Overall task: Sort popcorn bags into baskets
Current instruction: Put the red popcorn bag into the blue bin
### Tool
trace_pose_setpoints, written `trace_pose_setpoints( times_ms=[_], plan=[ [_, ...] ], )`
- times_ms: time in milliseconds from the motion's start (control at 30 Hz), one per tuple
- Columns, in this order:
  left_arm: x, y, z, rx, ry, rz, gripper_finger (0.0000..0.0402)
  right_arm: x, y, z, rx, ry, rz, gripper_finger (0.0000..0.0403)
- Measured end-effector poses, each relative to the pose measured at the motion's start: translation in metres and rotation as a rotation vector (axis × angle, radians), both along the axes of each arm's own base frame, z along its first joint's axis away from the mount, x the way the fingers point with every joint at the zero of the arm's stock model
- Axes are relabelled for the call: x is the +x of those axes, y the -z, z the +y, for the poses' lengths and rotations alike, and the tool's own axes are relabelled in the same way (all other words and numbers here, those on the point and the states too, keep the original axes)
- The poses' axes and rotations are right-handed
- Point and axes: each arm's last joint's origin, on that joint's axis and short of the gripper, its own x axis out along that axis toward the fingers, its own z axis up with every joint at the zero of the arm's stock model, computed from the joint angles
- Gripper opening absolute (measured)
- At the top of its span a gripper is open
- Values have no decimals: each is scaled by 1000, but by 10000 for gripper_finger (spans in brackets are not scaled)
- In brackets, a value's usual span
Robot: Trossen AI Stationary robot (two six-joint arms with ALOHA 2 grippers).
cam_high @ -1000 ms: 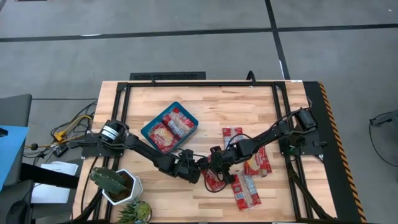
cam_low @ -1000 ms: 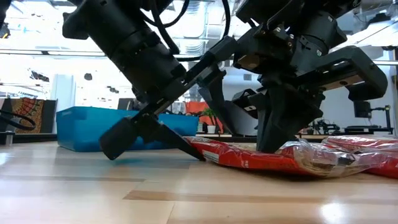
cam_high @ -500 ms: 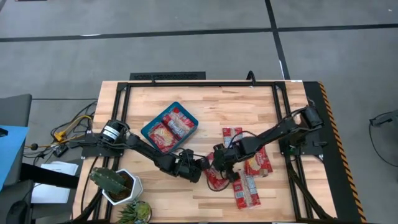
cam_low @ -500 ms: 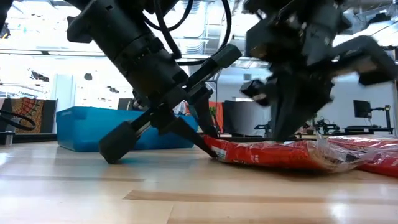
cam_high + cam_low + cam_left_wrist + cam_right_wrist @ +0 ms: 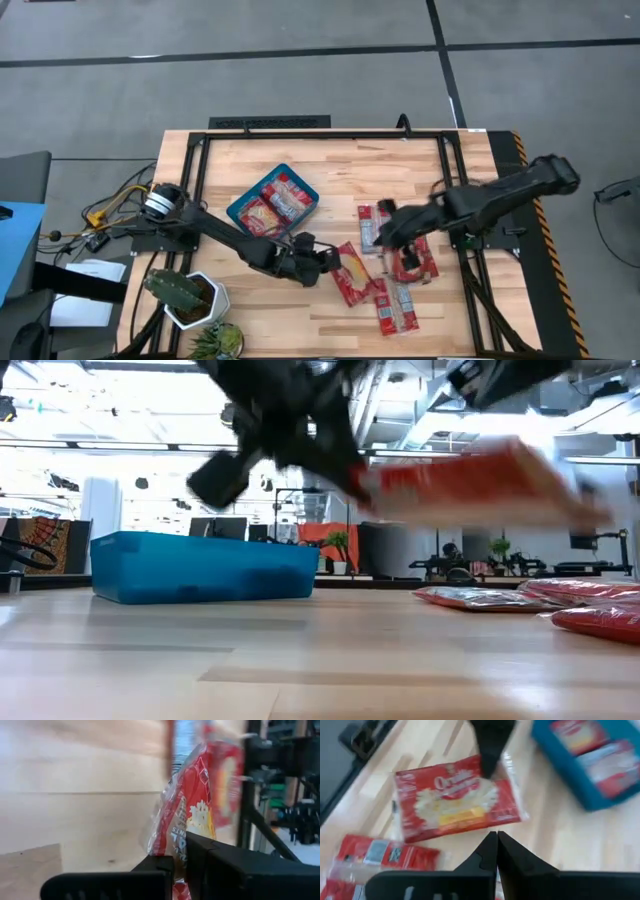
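Observation:
My left gripper [image 5: 330,262] is shut on a red popcorn bag [image 5: 352,272] and holds it in the air right of the teal basket [image 5: 234,208]; the low view shows bag [image 5: 480,485] and gripper [image 5: 352,475] well above the table. In the basket lie two bags [image 5: 275,200]. My right gripper [image 5: 383,230] hangs shut with nothing in it, farther right, above a loose bag [image 5: 373,222]; its wrist view looks down on the held bag [image 5: 455,802]. My left gripper pinches the bag's end edge [image 5: 175,852], the end nearest the basket, between its two fingers. The fingers come from the table's left, slanting down. The bag [image 5: 200,815] sticks out past them toward the table's right, lifted clear of the table.
Three more red bags lie on the table right of the middle [image 5: 373,222], [image 5: 412,260], [image 5: 397,305]. A white cactus pot [image 5: 190,298] and a small plant [image 5: 220,340] stand at the near left corner. A black frame [image 5: 300,135] runs around the table.
My left gripper has taken hold of the bag's left end and lifted it from the table, high in the low view. My right gripper, which stood down on that bag, has gone up and toward the table's right and far side, clear of it.

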Motion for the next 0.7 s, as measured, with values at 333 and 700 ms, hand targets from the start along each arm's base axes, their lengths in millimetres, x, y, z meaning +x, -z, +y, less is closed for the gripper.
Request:
trace_pose_setpoints(
  times_ms=[333, 700],
  plan=[
    [-62, -90, 33, 278, -121, 196, 1, -45, -35, -17, -12, 113, -134, 19],
    [-152, -114, 71, 428, -320, 570, 1, -44, -31, -20, -87, 188, -117, 36]
  ],
)
